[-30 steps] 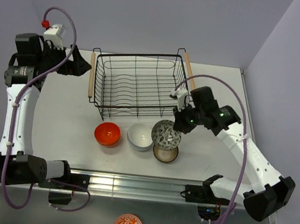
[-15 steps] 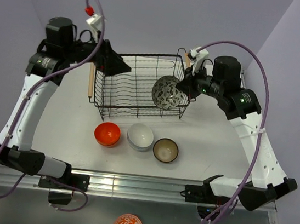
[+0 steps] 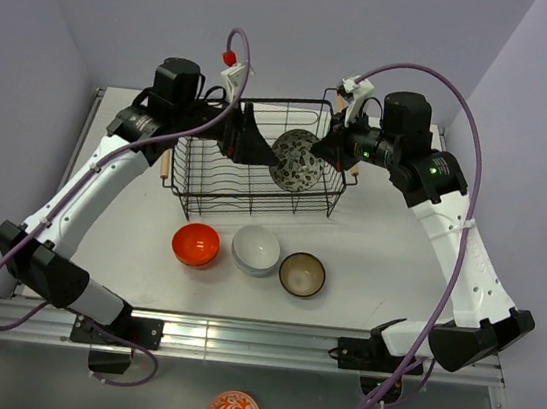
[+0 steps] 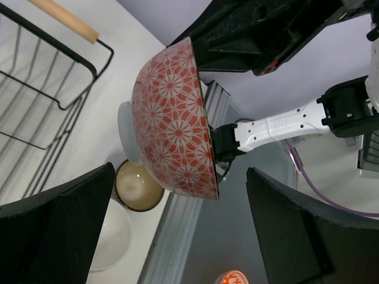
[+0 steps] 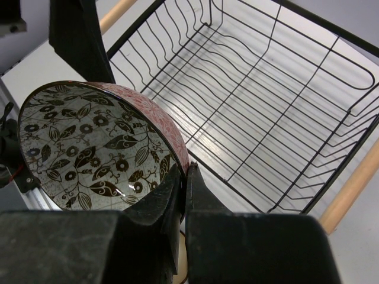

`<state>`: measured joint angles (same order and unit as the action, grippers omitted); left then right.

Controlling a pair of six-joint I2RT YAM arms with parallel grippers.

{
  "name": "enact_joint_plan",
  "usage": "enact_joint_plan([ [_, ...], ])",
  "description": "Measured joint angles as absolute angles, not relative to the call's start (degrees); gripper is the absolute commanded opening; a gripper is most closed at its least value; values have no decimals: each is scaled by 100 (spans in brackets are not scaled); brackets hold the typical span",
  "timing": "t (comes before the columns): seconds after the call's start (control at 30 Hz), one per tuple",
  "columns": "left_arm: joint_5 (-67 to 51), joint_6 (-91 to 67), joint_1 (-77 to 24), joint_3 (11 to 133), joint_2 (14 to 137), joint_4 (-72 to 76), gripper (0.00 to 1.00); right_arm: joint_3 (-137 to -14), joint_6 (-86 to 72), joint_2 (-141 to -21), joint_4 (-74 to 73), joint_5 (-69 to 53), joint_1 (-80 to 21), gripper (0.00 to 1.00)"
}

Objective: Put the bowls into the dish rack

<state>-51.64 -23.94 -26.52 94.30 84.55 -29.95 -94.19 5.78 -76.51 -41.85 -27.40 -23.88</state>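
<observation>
From above, the right pincer (image 3: 326, 154) is closed narrow on the rim of the patterned bowl (image 3: 296, 159) and holds it on edge over the right half of the dish rack (image 3: 254, 196). The left pincer (image 3: 258, 148) stands wide and holds nothing, its jaws turned towards this bowl from the other side, just beside it. No bowl lies in the rack yet. Well apart from both pincers, on the tabletop (image 3: 131, 216) in front of the rack, three bowls wait in a row: the orange bowl (image 3: 196, 244), the white bowl (image 3: 255, 250) and the tan bowl (image 3: 302, 274). In the left wrist view, the red flowered outside of the held bowl (image 4: 172, 118) hangs between the two wide fingers and a little ahead of them, not touching them as far as I can see; the tan bowl and the white bowl show below it. In the right wrist view, the two fingers pinch the bowl rim, the grey leaf pattern faces the camera, and the bare rack wires (image 5: 254, 100) lie beyond the fingertips. I judge the loading is only starting: the first bowl must be set down or passed over, and three more are to follow.
</observation>
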Motion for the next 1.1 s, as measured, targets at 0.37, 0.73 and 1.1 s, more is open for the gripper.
enact_joint_plan([
  [0.37,-5225,-3142,-2759,8997,8621,-2462,89,-9452,558,-7666,-4189,-2851,-2467,0],
  [0.73,-5408,-3789,-2797,8545,8597,-1656,66,-9452,541,-7815,-4198,-2862,-2497,0],
  [1.1,-5422,-4034,-2797,8394,8580,-1380,11,-9452,534,-7815,-4202,-2829,-2497,0],
])
